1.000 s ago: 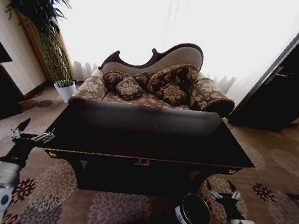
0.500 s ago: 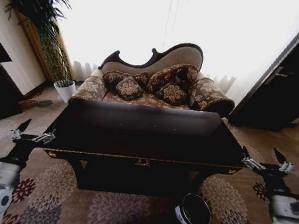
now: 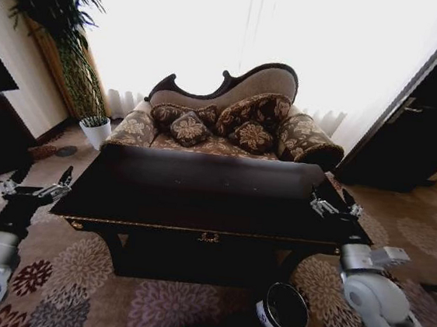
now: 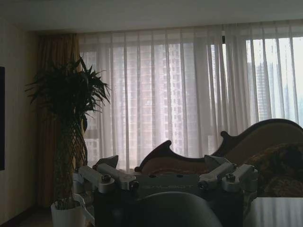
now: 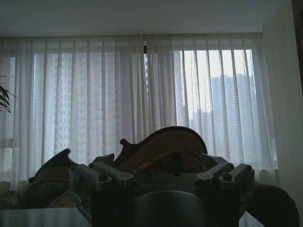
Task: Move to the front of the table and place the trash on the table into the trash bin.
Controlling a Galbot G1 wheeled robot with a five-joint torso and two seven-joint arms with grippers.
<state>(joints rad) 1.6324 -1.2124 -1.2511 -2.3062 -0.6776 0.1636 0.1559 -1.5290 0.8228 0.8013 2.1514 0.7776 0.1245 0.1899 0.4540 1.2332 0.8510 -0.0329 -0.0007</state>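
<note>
Head view: table [image 3: 198, 208] stood directly ahead, no trash discernible on dark top. Bin [image 3: 283, 308] on floor below front right corner. Right gripper [image 3: 336, 206] spread over right edge; left gripper [image 3: 34, 189] spread beside left corner. Advice: locate scraps before reaching.

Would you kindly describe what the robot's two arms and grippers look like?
Both arms have rounded white shells with grey joints and black forearm sections. The left gripper and right gripper each carry silver metal finger linkages with dark fingertips on a black body. In the wrist views the black gripper housing bears faint lettering, and bolts show on the silver links.
</note>
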